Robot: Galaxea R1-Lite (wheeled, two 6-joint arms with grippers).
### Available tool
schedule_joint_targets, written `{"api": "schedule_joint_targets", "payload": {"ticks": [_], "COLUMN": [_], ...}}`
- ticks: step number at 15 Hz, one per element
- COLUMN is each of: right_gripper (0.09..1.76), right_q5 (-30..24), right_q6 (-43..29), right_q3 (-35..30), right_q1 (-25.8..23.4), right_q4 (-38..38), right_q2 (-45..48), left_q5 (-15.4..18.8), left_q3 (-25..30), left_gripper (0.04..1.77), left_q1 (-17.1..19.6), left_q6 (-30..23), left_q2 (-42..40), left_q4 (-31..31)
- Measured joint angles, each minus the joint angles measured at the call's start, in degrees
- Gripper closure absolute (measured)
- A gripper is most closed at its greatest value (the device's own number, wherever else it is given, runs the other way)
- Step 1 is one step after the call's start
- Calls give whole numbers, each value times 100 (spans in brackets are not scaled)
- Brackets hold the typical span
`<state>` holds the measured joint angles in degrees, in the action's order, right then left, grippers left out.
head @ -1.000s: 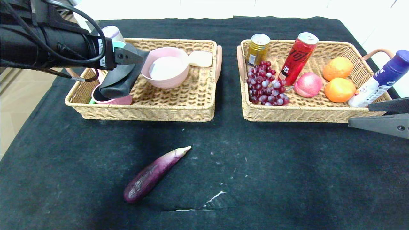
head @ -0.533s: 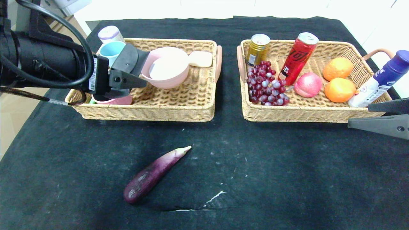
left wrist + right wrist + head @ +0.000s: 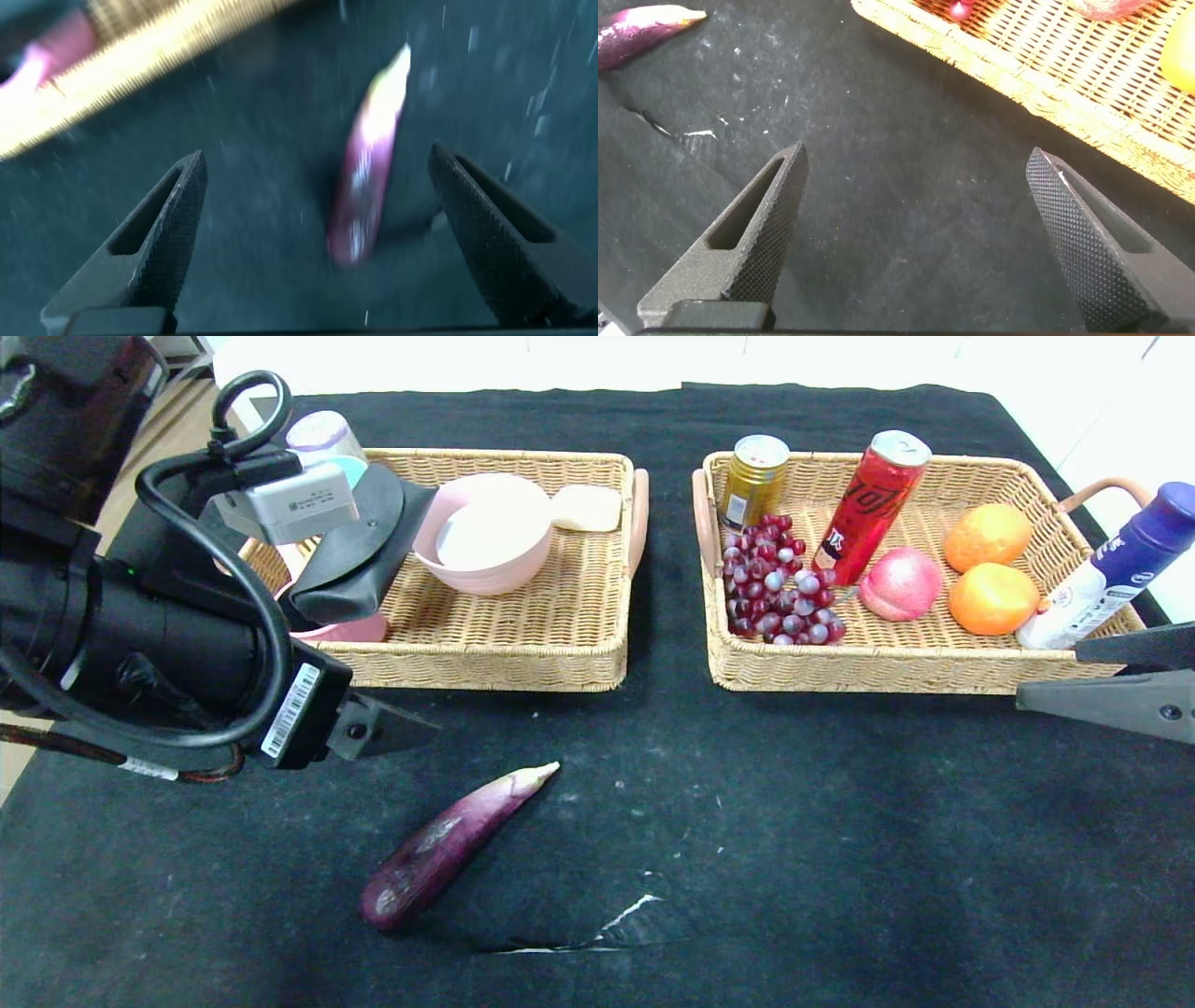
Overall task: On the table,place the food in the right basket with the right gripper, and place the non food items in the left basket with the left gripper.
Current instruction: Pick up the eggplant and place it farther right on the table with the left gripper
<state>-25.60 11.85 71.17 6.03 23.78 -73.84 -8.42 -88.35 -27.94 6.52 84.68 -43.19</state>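
My left gripper [image 3: 313, 233] has pulled back out of the left basket [image 3: 485, 653] since a moment ago and now hangs low over the black table [image 3: 840, 821], in front of that basket's near wall, its jaws spread wide and holding nothing. The black pouch [image 3: 359, 569] it was over a second ago lies in the basket, leaning on a pink cup [image 3: 345, 630]. My forearm reaches in from the left edge, wrist cables looped above it, fingers aimed toward the table's middle. Through my left wrist camera the eggplant [image 3: 448, 845] lies between the two fingertips' lines of sight, on the cloth, not touched.

My right gripper [image 3: 910, 233] sits parked at the right edge, just in front of the right basket [image 3: 887, 663], jaws wide apart, empty.

One eggplant is out on the table. The left basket also has one pink bowl [image 3: 485, 541], one pale soap bar [image 3: 586, 507]. The right basket has two cans [image 3: 873, 504], one grape bunch [image 3: 775, 588], one peach [image 3: 901, 583], two oranges [image 3: 990, 569], one spray bottle [image 3: 1102, 574].
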Motion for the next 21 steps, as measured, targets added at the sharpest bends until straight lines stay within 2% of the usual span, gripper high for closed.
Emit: {"api": "schedule_joint_targets", "payload": {"ticks": [3,8,11,21], "right_gripper": [14,14,14,14], "right_q5": [2,2,2,2], "right_q6": [2,5,0,0], "right_q3": [-4,0,9,29], "right_q1": [0,0,-6,-17], "right_q4": [0,0,0,0], "right_q2": [0,-22,-24,-11], "left_q5": [-4,11,20,-23], "left_q3": [108,612,681,795], "left_gripper": [10,10,9,9], "left_q1": [-83,-119,-118,-477], "left_q6": [149,1219,1682,1624], "left_q2": [52,96,199,802], "left_q4": [-219,-245,-258,-243]}}
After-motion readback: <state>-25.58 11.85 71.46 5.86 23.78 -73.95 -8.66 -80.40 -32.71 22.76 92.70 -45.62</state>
